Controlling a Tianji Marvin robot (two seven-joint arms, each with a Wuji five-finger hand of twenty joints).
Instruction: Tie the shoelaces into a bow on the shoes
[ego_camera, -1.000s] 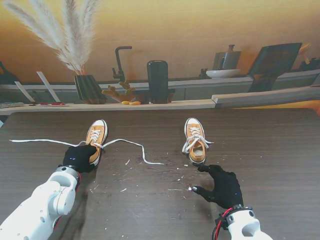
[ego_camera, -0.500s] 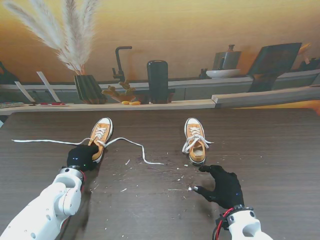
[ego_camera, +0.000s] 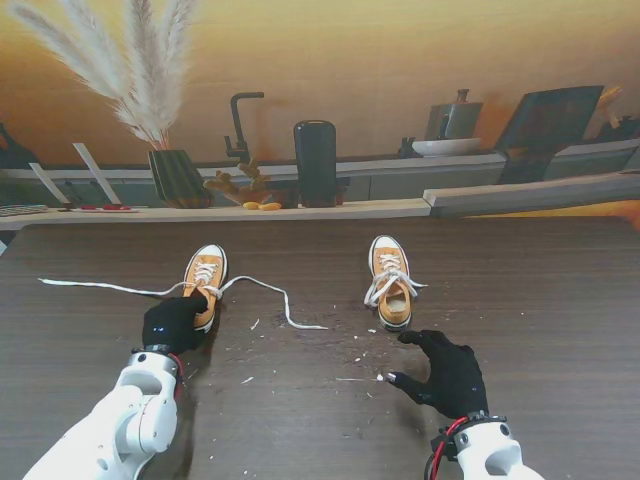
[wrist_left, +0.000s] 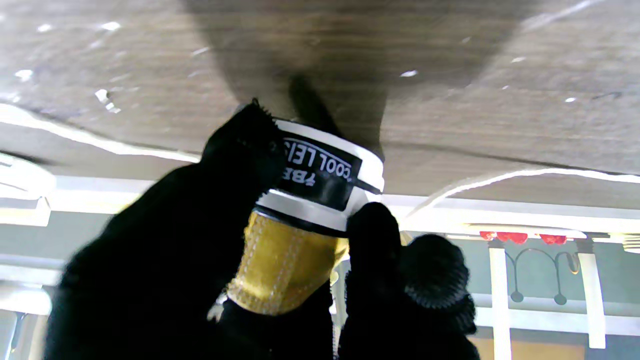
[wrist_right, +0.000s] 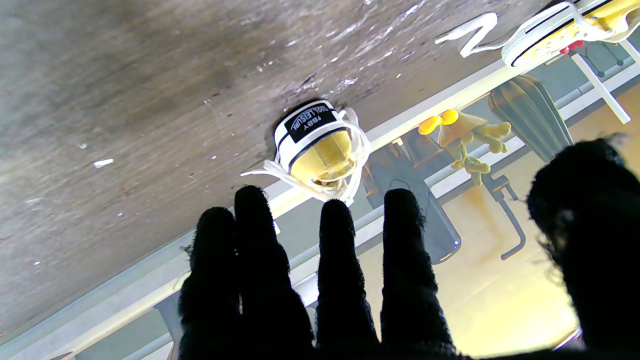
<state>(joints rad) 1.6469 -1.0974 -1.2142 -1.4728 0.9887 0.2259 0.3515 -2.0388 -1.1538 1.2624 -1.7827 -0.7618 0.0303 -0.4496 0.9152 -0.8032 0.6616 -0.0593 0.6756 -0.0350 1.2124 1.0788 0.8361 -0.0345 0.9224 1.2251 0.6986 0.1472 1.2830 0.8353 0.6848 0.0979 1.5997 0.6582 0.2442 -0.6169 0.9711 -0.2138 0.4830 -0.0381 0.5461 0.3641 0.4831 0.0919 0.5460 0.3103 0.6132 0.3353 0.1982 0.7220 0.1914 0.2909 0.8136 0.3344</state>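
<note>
One heel (ego_camera: 199, 318) hidden, left robot hand (ego_camera: 173, 322) clasping

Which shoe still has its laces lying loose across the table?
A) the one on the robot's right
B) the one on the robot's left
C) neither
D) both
B: the left shoe has lace ends trailing out over the table on both sides, while the right shoe has its laces looped close on top.
</note>
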